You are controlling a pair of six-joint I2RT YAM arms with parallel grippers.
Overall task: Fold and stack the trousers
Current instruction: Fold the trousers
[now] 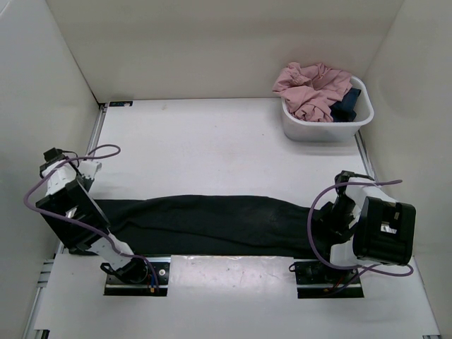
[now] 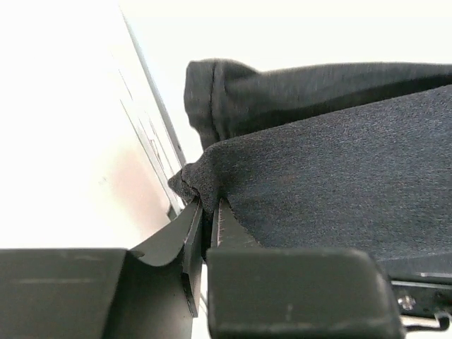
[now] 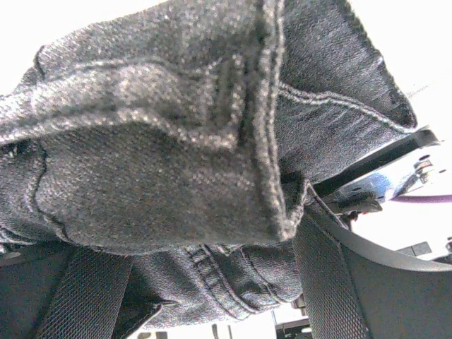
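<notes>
Along the near edge of the table (image 1: 212,145) the trousers (image 1: 212,222) lie stretched. My left gripper (image 2: 210,212) pinches their left end, and my right gripper (image 3: 212,282) clamps the waistband.

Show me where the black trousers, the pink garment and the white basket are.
black trousers (image 1: 212,222), top view, mid-leg fabric
pink garment (image 1: 311,88), top view, crumpled middle
white basket (image 1: 318,132), top view, front wall
</notes>
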